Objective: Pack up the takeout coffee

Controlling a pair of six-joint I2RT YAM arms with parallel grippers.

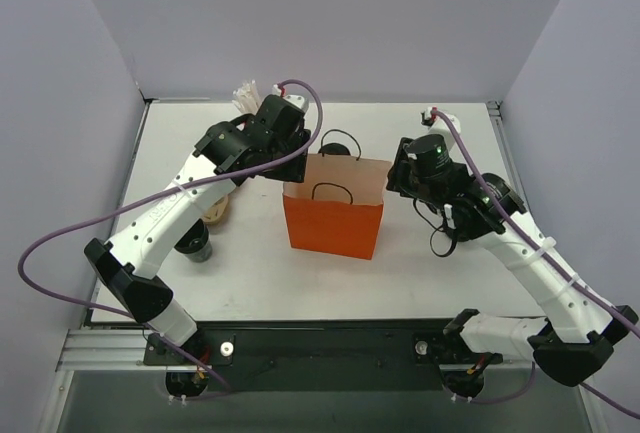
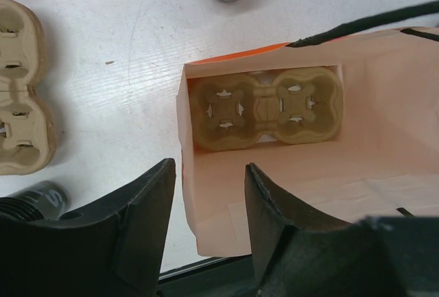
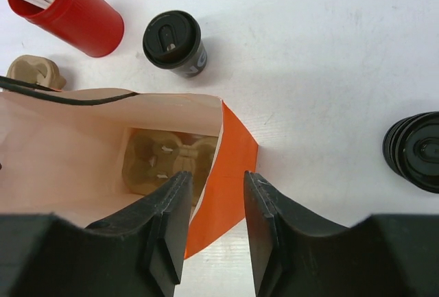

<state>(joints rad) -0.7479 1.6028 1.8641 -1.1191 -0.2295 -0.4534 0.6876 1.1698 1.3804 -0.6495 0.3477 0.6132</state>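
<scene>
An orange paper bag (image 1: 333,225) stands open mid-table, with a pulp cup carrier (image 2: 264,108) flat on its bottom. One takeout coffee, a dark cup with a black lid (image 3: 173,42), stands on the table beyond the bag, beside the red cup. A stack of black lids lies to the bag's right. My left gripper (image 2: 209,173) is open astride the bag's left wall at the rim. My right gripper (image 3: 217,177) is open astride the right wall. Neither gripper holds a cup.
A red cup (image 3: 68,9) of white sticks stands at the far left. A second pulp carrier (image 2: 20,98) lies left of the bag, with one more dark cup (image 1: 197,246) near it by the left arm. The bag's black handles (image 1: 335,193) hang at its mouth.
</scene>
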